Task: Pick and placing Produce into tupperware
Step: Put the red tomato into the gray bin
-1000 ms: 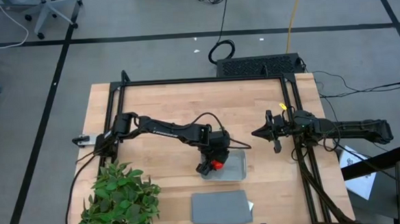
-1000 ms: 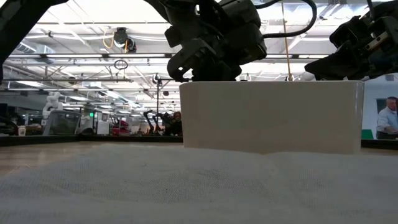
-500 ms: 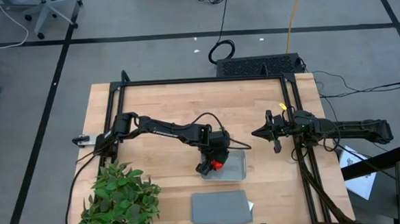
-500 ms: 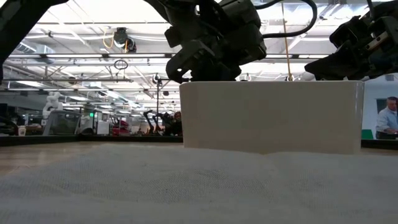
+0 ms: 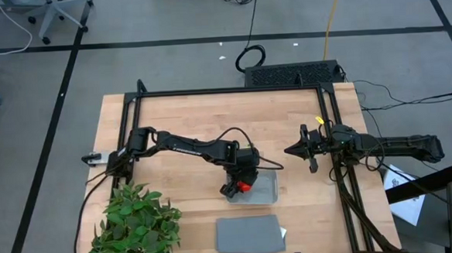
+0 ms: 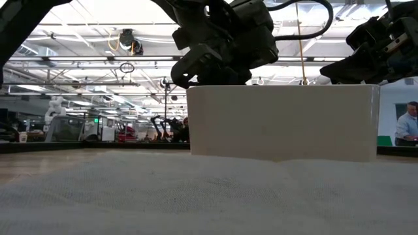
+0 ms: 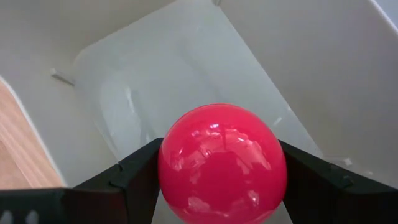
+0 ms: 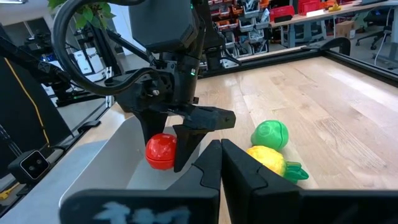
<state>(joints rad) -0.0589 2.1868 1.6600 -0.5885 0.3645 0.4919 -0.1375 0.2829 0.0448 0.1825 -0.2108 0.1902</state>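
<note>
The red round produce (image 7: 221, 165) sits between the fingers of my left gripper (image 7: 221, 186), which hangs over the left end of the pale tupperware (image 5: 266, 189). The high view shows the red ball (image 5: 245, 186) at the container's left edge. In the right wrist view, the green round piece (image 8: 270, 134) and the yellow piece with a green tip (image 8: 268, 160) lie on the wood just beyond the tupperware (image 8: 106, 168); the left arm hides them in the high view. My right gripper (image 5: 288, 149) waits shut at the table's right, above the wood. My left gripper pinches the red ball at its two opposite sides (image 7: 163, 168) between its two fingers (image 7: 134, 177). The fingers come from above, pointing down (image 8: 180, 146). The ball hangs inside the tupperware's left end, over its floor (image 7: 186, 74); whether it touches the floor I cannot tell.
A flat grey cloth (image 5: 249, 234) lies near the table's near edge, below the tupperware. A big leafy green plant (image 5: 134, 224) stands at the near left corner. Black frame rails (image 5: 232, 90) run along the far side and both sides. Bare wood lies between the two arms.
</note>
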